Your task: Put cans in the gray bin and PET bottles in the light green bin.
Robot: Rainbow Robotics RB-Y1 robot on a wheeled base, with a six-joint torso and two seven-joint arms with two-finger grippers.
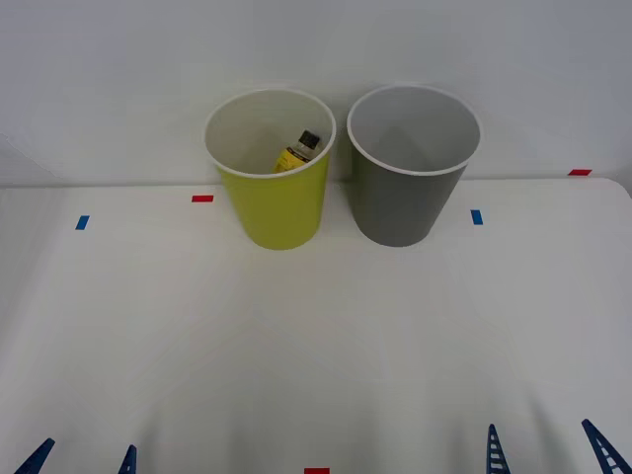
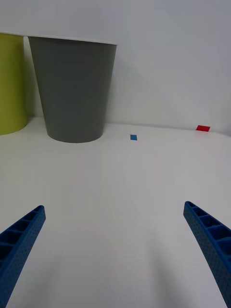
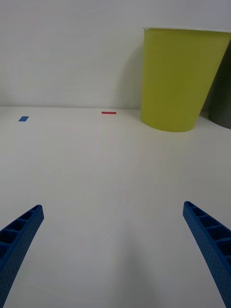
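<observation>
The light green bin (image 1: 274, 188) stands at the back of the white table, and a small yellow PET bottle (image 1: 298, 151) with a black cap lies inside it, leaning on the far wall. Right beside it stands the gray bin (image 1: 407, 178), whose visible inside holds nothing. My left gripper (image 1: 84, 460) is open at the near left edge, far in front of the light green bin (image 3: 179, 79). My right gripper (image 1: 549, 451) is open at the near right edge, well short of the gray bin (image 2: 74, 89). No can is in view.
Small tape marks lie on the table (image 1: 316, 336): a blue mark (image 1: 82, 222) and a red mark (image 1: 202, 198) at the left, a blue mark (image 1: 477, 216) and a red mark (image 1: 580, 172) at the right, a red mark (image 1: 316, 471) at the near edge. A white wall stands behind the bins.
</observation>
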